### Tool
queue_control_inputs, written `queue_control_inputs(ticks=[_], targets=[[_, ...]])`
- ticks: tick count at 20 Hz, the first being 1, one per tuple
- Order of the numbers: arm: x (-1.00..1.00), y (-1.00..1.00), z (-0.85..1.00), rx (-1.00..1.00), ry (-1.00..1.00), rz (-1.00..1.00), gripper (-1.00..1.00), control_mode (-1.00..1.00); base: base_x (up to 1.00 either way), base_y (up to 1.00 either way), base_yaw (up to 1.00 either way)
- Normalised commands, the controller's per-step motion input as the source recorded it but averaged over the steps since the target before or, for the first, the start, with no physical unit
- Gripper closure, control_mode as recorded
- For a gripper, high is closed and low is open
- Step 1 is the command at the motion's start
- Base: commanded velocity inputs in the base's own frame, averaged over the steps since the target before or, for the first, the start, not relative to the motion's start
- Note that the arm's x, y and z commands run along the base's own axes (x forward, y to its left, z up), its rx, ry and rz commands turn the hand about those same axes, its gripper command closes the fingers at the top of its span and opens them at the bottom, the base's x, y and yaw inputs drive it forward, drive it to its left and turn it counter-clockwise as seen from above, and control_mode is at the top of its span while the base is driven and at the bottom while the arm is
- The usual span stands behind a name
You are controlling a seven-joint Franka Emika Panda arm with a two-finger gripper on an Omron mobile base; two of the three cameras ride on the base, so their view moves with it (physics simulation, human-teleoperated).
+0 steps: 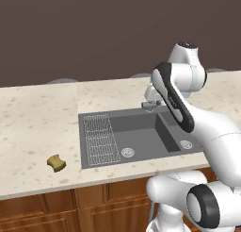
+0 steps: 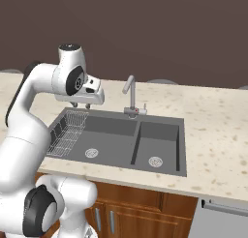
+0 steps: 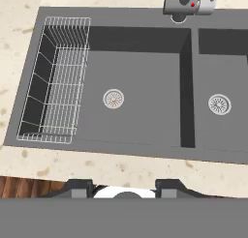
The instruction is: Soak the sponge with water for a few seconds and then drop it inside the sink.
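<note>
The sponge, a small mustard-yellow block, lies on the light counter left of the sink, near the front edge. The dark grey sink has two basins with round silver drains and a wire-grid drainboard at its left end. My gripper hangs above the sink's front middle part, far from the sponge. In the hand view my gripper looks down into the basins, its fingertips apart with nothing between them. No water is in view at the faucet.
The grey gooseneck faucet stands on the back rim between the two basins. Speckled counter runs on both sides of the sink. A dark wall rises behind it, and wooden cabinet fronts sit below.
</note>
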Motion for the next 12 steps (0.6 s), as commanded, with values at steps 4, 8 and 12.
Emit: queue_control_inputs(ticks=[4, 8, 12], targets=[[0.00, -0.06, 0.00, 0.00, 0.00, 0.00, -1.00, -1.00, 0.00, 0.00, 0.00], [0.00, -0.14, 0.00, 0.01, 0.00, -0.01, -1.00, -1.00, 0.00, 0.00, 0.00], [-0.11, -0.23, 0.00, 0.02, 0.00, -0.04, -1.00, -1.00, 0.00, 0.00, 0.00]])
